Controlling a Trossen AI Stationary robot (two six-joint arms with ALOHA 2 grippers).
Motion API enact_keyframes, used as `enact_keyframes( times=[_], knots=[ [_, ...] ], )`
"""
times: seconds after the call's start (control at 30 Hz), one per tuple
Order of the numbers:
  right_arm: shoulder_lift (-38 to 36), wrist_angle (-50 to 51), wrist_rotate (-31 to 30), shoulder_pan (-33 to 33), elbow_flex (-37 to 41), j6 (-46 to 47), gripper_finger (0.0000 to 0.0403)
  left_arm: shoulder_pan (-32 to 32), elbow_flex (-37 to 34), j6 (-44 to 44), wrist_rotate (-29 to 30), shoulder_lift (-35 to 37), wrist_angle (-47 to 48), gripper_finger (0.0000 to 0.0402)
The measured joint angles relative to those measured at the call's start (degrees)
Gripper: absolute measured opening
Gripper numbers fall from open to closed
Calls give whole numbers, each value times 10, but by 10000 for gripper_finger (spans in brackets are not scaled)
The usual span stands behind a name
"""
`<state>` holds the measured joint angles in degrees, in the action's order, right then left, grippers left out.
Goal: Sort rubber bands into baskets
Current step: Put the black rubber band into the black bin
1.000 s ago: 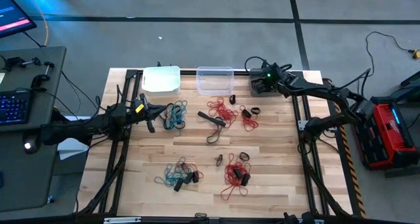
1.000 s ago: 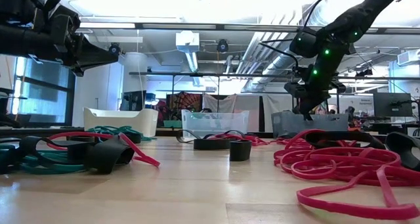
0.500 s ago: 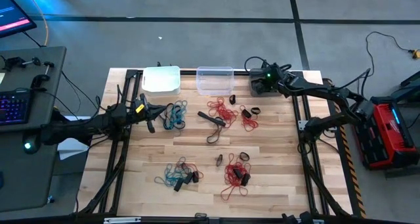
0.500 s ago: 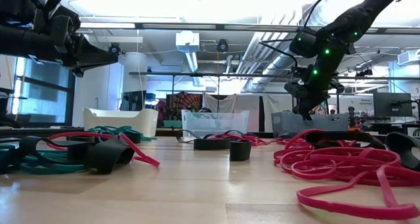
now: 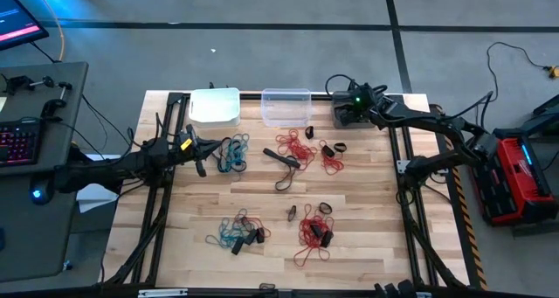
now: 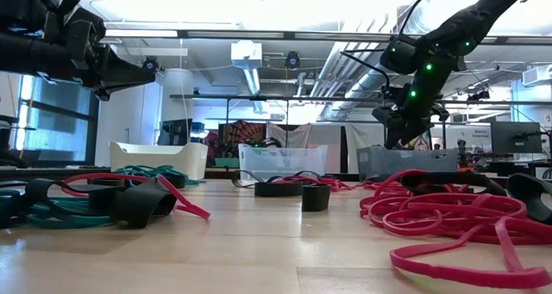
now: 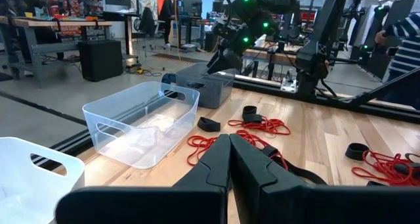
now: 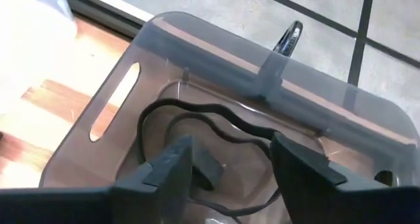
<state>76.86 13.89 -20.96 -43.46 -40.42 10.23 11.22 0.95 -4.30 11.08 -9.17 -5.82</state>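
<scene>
Overhead view of a wooden table w/ two dark robot arms. The right gripper (image 5: 348, 107) sits in the upper right of the frame, directly over the dark grey basket (image 5: 337, 119), fingers spread apart and holding nothing. Its wrist cam looks straight down into that basket, where a black band (image 8: 197, 129) lies loose on the floor between the parted fingers (image 8: 172, 159); it looks just dropped.

Judgement: the step in hand is the release. To do it well, lift straight up so no finger snags the loop and drags it back over the rim, then swing toward the next dark band.

The left gripper (image 5: 203, 151) waits at mid-left of the frame, fingers pressed together, empty, next to a teal bunch (image 5: 232, 155).

Other items: white basket (image 5: 215, 107) and clear basket (image 5: 286, 107) stand in a row w/ the grey one along the top edge. Red bunches (image 5: 295, 146) lie center; more teal bands (image 5: 229, 232) and red bands (image 5: 313, 232) lower down, w/ dark loops (image 5: 334, 148) mixed in.

Obstacles: colours tangle together, so a grab may lift more than one kind. Most piles are unsorted.
</scene>
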Motion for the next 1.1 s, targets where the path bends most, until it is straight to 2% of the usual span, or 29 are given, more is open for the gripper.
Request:
enact_keyframes(
  times=[0.13, 0.2, 0.33, 0.4, 0.57, 0.73, 1.1],
  knots=[
    [-2, -7, 12, 7, 0, -32, 166, 0, 0, 0, 0, 0, 0, 0],
    [-9, -8, 17, 15, -4, -59, 131, 0, 0, 1, 0, 0, 0, 0],
    [-29, 9, 41, 36, -32, -63, 32, 0, 0, 9, 0, 0, 0, 0],
    [-36, 4, 62, 51, -40, -66, 10, 0, 0, 9, 0, 0, 0, 0],
    [-34, -32, 110, 96, -43, -62, 25, 0, 0, 10, 0, 0, 0, 0],
    [-30, -65, 111, 151, -43, -44, 4, 0, 0, 20, 5, 0, 0, 0],
    [-30, -87, 28, 259, -43, -11, 1, 0, 0, 27, 7, 0, -3, 0]
  ],
)
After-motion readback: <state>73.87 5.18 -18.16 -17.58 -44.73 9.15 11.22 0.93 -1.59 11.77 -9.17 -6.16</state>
